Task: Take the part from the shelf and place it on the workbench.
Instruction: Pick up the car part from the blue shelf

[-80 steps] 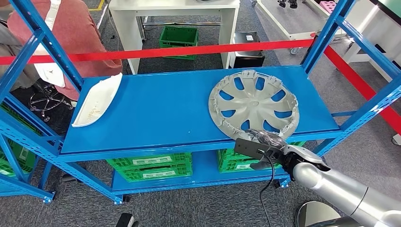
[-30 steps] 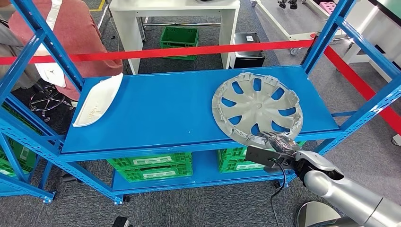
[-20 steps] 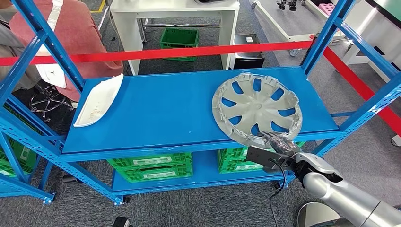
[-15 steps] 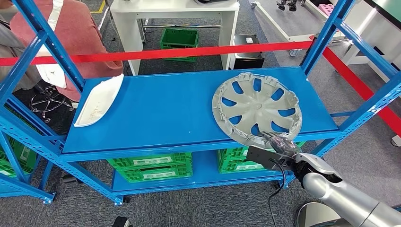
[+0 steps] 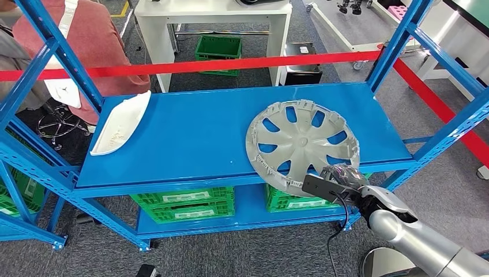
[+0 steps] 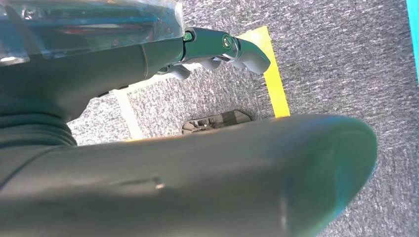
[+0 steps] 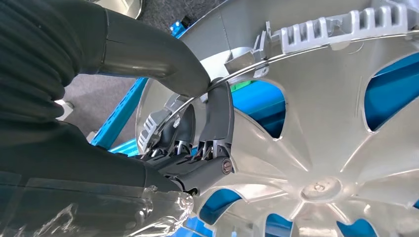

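Compared with the frame half a second ago, the hubcap [image 5: 302, 141] has slid toward the shelf's front edge and away from the right-hand upright, so that its near rim now overhangs that edge. It lies inner face up on the blue shelf [image 5: 190, 133], its clip ring visible around the rim. The right hand [image 5: 340, 176] grips the near rim; in the right wrist view the thumb and darker fingers [image 7: 217, 116] pinch the rim between them. The left hand [image 6: 222, 49] hangs over grey carpet with a yellow floor line, fingers loosely curled and holding nothing. Progress, as judged: the grasp is made and extraction has begun; lifting the part off the shelf, carrying it and setting it on the workbench remain. On the shelf's far left end lies a white moulded panel [image 5: 120, 122]. Green crates [image 5: 183, 202] sit on the tier below. Beyond the shelf runs a red barrier tape [image 5: 190, 64], with a white table [image 5: 213, 14] behind it and a seated person [image 5: 86, 40] near the shelf's left upright.
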Available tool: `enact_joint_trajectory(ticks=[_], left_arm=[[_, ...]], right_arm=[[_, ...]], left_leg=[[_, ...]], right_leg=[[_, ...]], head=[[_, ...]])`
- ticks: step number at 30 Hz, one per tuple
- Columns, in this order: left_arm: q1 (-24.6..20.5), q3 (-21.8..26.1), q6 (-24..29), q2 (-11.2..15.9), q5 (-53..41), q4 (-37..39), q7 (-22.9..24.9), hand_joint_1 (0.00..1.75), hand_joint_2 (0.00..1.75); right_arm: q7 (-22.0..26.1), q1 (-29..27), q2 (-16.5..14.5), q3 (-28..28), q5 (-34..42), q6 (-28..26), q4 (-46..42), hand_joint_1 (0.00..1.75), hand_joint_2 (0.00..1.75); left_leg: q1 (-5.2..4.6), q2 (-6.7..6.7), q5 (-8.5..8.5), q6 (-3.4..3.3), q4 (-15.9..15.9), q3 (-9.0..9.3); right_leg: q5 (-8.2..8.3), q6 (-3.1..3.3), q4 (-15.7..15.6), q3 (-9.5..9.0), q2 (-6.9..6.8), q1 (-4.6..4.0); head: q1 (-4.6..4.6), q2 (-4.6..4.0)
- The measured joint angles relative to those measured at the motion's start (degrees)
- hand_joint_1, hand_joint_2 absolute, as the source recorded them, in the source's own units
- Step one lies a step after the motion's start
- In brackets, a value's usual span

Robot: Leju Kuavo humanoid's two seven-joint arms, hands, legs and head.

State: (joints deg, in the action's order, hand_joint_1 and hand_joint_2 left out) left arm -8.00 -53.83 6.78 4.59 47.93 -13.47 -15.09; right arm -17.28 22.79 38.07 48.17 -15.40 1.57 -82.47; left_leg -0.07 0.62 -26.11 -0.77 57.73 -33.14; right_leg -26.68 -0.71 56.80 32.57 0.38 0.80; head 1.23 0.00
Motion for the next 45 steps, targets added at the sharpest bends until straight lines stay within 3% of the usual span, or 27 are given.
enact_joint_trajectory(ticks=[8, 20, 29, 38, 45], left_arm=[[0.05, 0.00, 0.01, 0.00, 0.00, -0.08, 0.01, 0.00, 0.00], [0.05, 0.00, 0.30, 0.00, 0.04, -0.33, -0.02, 0.00, 0.00], [0.08, 0.00, 0.61, -0.01, 0.70, -0.34, -0.42, 0.00, 0.00], [0.10, 0.00, 1.15, -0.04, 1.08, -0.34, -0.69, 0.00, 0.00], [0.06, 0.00, 1.29, -0.22, 1.15, -0.40, -0.69, 0.00, 0.00]], right_arm=[[-0.37, -0.32, -0.10, -0.62, -0.39, 0.02, -0.02, 1.74, 1.75], [-1.22, -1.29, -0.26, -1.65, -0.94, -1.13, -0.56, 1.75, 1.75], [-2.62, -3.95, -0.32, -5.23, -0.72, -8.29, -1.96, 1.75, 1.75], [-4.13, -6.29, 0.29, -12.98, 1.08, -18.30, -7.80, 1.75, 1.75], [-4.39, -7.30, 1.77, -18.86, 2.53, -20.69, -13.10, 1.75, 1.75]], left_leg=[[0.00, 0.01, -0.02, -0.03, 0.00, 0.04], [-0.01, 0.02, -0.04, -0.06, 0.00, 0.05], [-0.02, 0.02, -0.05, -0.07, 0.00, 0.01], [-0.02, 0.02, -0.06, -0.05, -0.01, -0.13], [-0.02, 0.01, -0.09, -0.05, -0.03, -0.15]], right_leg=[[-0.02, -0.02, -0.01, -0.13, -0.01, 0.00], [-0.02, -0.03, -0.05, -0.18, -0.03, 0.01], [-0.02, -0.03, -0.05, -0.14, -0.02, 0.02], [-0.03, -0.02, -0.04, 0.06, -0.01, 0.02], [-0.05, 0.01, -0.04, 0.11, 0.00, 0.02]], head=[[-0.01, 0.00], [-0.01, 0.00], [0.00, 0.00], [-0.02, 0.00], [-0.01, 0.00]])
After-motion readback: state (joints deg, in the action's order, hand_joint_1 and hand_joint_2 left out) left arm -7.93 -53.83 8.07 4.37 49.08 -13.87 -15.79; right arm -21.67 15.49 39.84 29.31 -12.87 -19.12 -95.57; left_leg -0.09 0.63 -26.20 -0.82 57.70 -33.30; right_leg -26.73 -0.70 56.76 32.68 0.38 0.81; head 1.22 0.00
